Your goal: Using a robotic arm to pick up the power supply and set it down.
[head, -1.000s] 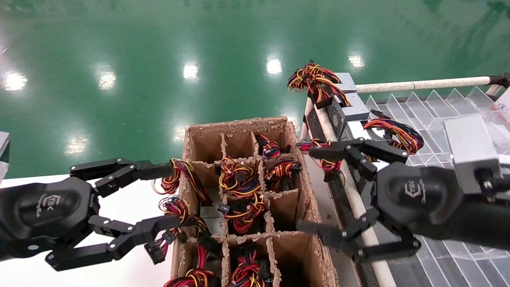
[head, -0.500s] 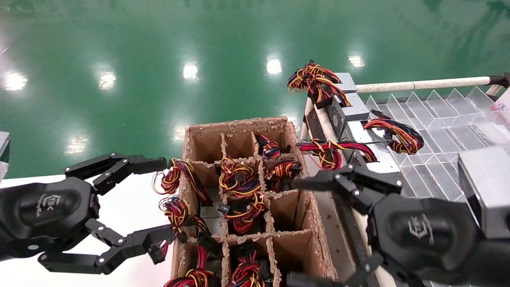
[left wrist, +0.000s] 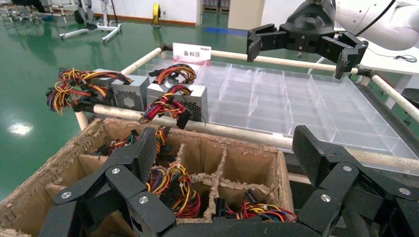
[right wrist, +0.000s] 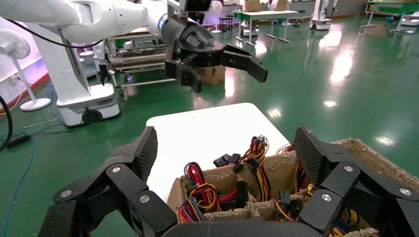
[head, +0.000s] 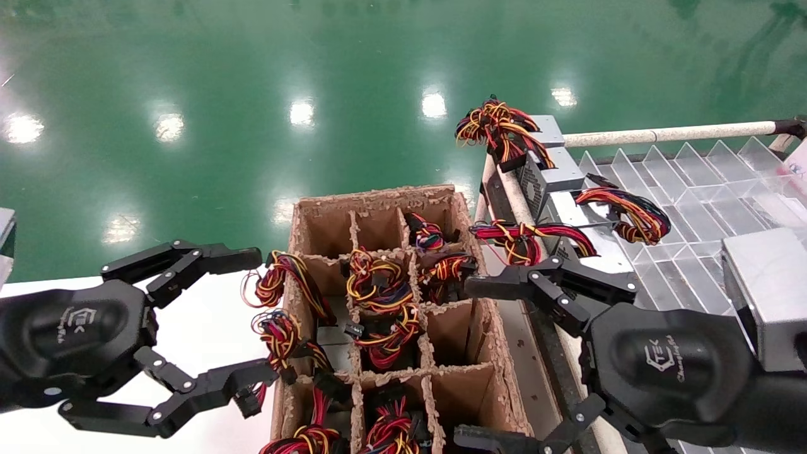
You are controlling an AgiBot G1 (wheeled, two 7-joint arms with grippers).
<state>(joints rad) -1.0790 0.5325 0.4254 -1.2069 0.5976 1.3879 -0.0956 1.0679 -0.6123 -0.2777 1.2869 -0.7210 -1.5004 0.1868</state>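
Head view shows the right gripper [head: 470, 359] spread wide, hanging over the right edge of the cardboard divider box [head: 384, 315], holding nothing. The left gripper [head: 252, 318] is also spread, empty, beside the box's left wall above the white worktop [head: 208, 315]. At least three power supplies [head: 551, 173] already lie on the clear compartment tray [head: 693, 183] to the right, their wire bunches draped over the tray's rail [head: 668, 133]. More units sit down in the box cells, mostly only their red, yellow and black wire bundles [head: 378, 290] showing.

The step in hand looks like the reach for the next unit. To do it well, the right gripper should come down centred over one cell, with its fingers lined up to clear the ragged cardboard partitions. It should close on the metal case rather than on the loose wires, which would slip and tangle. Lift straight up, so that trailing plugs do not snag neighbouring bundles or drag the box. From the right wrist view the metal cases are hidden beneath the wires [right wrist: 217, 190], so the grasp depth must be judged carefully.
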